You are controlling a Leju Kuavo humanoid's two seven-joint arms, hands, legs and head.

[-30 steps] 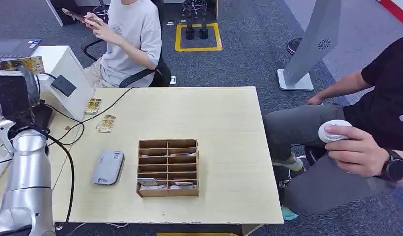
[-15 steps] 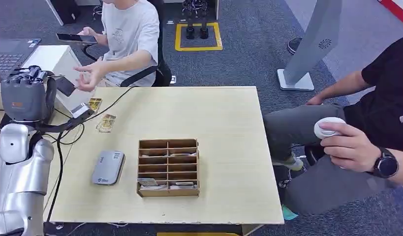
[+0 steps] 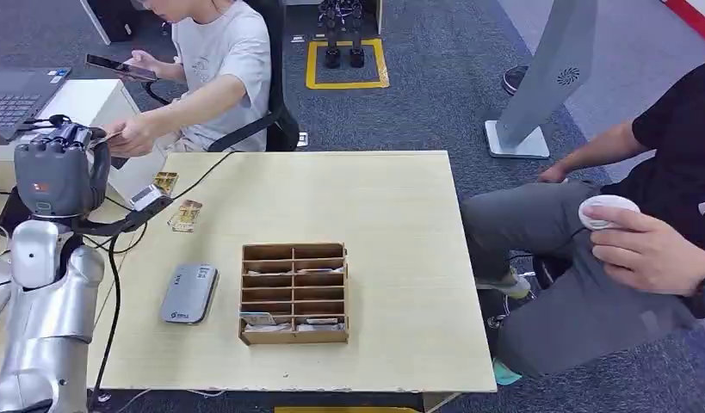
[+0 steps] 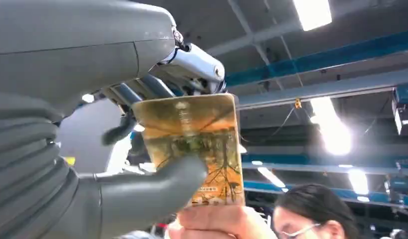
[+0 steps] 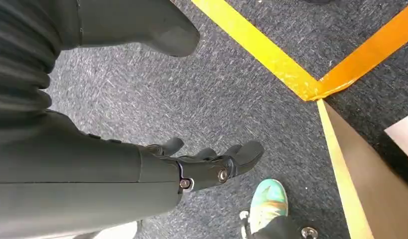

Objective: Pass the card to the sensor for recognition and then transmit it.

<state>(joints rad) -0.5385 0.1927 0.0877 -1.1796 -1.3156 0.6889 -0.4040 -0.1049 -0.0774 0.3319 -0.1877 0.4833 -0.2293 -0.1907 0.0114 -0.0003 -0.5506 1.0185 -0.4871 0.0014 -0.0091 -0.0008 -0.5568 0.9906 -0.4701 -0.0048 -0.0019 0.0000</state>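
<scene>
Card [image 4: 192, 144] judged thin, light, stiff, slick-faced; best taken flat across faces, near one edge. Held now in raised left robot hand [image 3: 58, 176], thumb pressed on face, beyond sensor [image 3: 188, 293] on bench [image 3: 392, 215]; person's hand [image 4: 216, 224] touching card edge. Right robot hand [image 5: 211, 162] hanging empty, fingers loosely apart.

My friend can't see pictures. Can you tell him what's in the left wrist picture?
The robot's left hand pinches a yellow-brown picture card between its grey thumb and darker fingers, while a person's hand grips the card's other edge. Behind them are ceiling lights, blue beams and the top of a person's head.
</scene>
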